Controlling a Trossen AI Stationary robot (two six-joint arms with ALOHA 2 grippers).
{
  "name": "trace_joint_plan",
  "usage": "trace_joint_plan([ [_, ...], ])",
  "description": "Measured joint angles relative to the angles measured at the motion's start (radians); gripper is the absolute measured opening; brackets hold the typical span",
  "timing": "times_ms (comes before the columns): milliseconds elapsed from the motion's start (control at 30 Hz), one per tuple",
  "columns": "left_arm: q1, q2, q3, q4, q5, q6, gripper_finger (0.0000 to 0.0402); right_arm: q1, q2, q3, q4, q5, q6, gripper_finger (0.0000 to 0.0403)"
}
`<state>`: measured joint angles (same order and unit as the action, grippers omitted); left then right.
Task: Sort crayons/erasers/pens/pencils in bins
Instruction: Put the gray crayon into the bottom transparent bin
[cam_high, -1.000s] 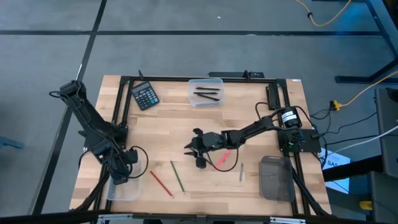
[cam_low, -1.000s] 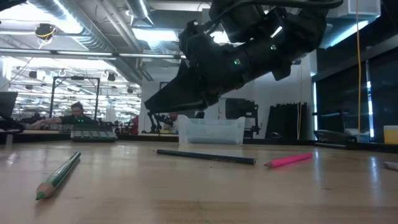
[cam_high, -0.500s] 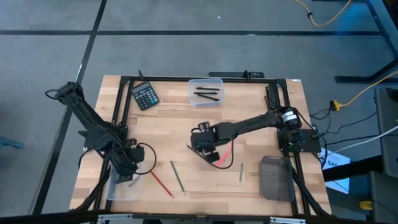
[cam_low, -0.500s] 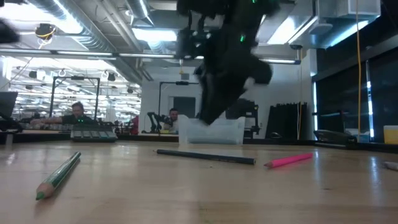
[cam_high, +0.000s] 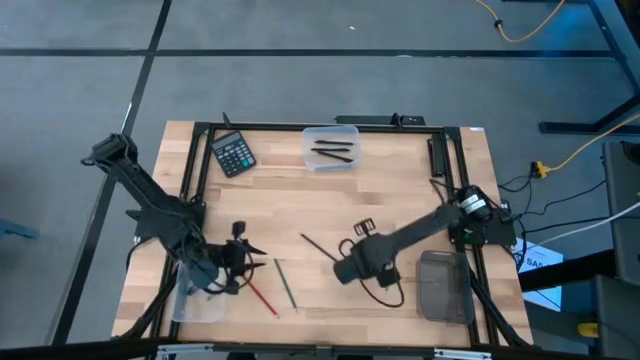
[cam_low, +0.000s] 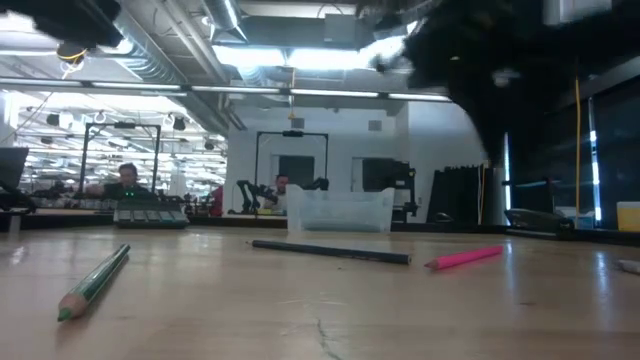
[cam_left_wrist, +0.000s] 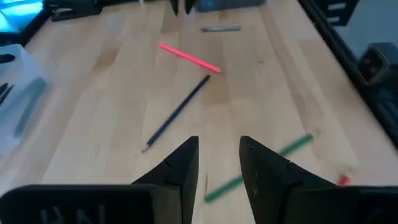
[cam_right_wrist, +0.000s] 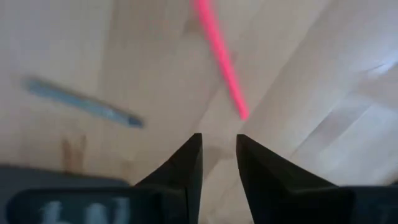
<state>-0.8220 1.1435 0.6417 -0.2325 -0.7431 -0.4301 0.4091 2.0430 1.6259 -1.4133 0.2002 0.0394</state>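
Loose sticks lie flat on the table: a black pencil, a green pencil and a red pencil. The pink crayon and a grey-blue stick show in the right wrist view. My right gripper hovers over the near-right part of the table, its narrowly open fingers just short of the pink crayon. My left gripper hangs beside the red and green pencils, narrowly open and empty. A far clear bin holds black sticks; a dark grey bin stands near right and a clear bin near left.
A black calculator lies at the far left of the table. A black frame runs around the table's edges. The right arm's cable loops over the wood near the dark bin. People sit in the room beyond.
My right gripper has swung from the table's middle, over the black pencil, toward the near right and turned, and now hangs above the pink crayon. My left gripper has moved from over the near-left clear bin toward the right, to the red and green pencils. No stick has moved.
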Motion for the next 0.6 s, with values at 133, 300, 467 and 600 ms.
trace_joint_plan([
  [133, 0.029, 0.062, -0.074, 0.254, -0.002, 0.001, 0.0109, 0.071, 0.001, -0.101, 0.013, -0.045, 0.036, 0.0103],
  [300, 0.050, 0.148, -0.086, 0.406, -0.001, 0.073, 0.0108, 0.145, 0.001, -0.181, 0.155, -0.174, -0.009, 0.0103],
  [467, 0.091, 0.214, -0.086, 0.503, -0.004, 0.188, 0.0108, 0.172, 0.001, -0.255, 0.283, -0.195, -0.079, 0.0103],
  [600, 0.128, 0.236, -0.086, 0.518, -0.004, 0.212, 0.0108, 0.171, -0.002, -0.293, 0.301, -0.196, -0.075, 0.0103],
])
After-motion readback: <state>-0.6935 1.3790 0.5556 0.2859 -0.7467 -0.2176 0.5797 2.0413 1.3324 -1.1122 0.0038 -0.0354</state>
